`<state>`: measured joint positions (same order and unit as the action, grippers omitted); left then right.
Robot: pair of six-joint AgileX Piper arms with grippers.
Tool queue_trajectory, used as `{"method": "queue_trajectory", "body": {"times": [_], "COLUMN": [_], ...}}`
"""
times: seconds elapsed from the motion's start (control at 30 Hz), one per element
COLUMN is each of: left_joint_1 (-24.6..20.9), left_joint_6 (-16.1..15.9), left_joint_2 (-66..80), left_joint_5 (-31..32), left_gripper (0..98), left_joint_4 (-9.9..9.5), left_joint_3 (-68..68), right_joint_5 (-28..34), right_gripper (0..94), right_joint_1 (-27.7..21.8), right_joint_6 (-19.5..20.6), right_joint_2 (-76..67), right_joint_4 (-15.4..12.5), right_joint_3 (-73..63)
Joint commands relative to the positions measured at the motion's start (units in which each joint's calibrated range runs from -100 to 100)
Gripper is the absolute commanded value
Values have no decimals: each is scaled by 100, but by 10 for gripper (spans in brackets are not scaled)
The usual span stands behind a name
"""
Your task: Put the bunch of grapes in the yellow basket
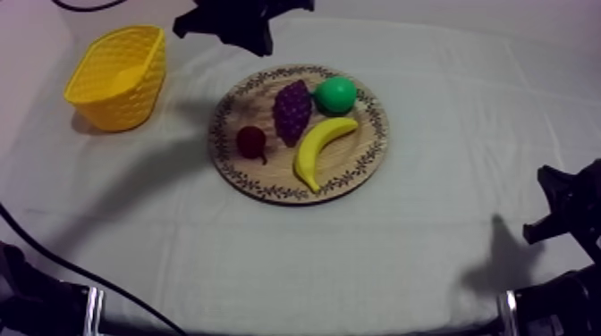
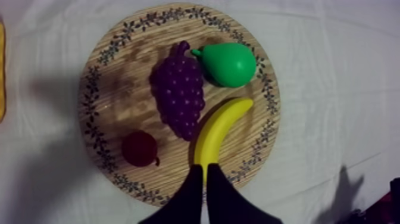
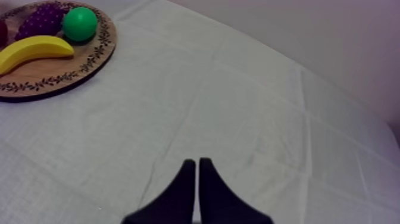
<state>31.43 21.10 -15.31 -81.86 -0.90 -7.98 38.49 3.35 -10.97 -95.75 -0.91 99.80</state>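
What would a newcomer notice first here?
The round wooden board in the middle of the table, bearing the purple bunch of grapes, a green pear, a banana and a small red fruit. Then the yellow basket at its far left, and my left gripper, fingers shut together, poised over the board by the banana's end.

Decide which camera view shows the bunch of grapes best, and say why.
The left wrist view: it looks straight down on the grapes, whole and large on the board. The top view shows them smaller, at a slant. The right wrist view shows them far off, behind the banana.
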Motion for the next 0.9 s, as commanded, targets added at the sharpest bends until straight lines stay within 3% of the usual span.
{"method": "queue_trajectory", "body": {"times": [0.0, 0.33, 0.47, 0.63, 0.87], "left_joint_1": [-4, -5, 0, 1, -14], "left_joint_6": [19, -25, -4, 12, 11], "left_joint_2": [-110, -391, -548, -873, -1615], "left_joint_5": [-12, -25, -25, -27, -89], "left_gripper": [98, 535, 667, 756, 804], "left_joint_4": [-13, -6, -6, -1, 35], "left_joint_3": [-29, -161, -254, -424, -855], "right_joint_5": [-3, -3, -3, -3, -3], "right_gripper": [3, 3, 3, 3, 3], "right_joint_1": [2, 2, 2, 2, 2], "right_joint_6": [0, 0, 0, 0, 0], "right_joint_2": [-1, -1, -1, -1, -1], "right_joint_4": [0, 0, 0, 0, 0], "right_joint_3": [-2, -2, -2, -2, -2]}}
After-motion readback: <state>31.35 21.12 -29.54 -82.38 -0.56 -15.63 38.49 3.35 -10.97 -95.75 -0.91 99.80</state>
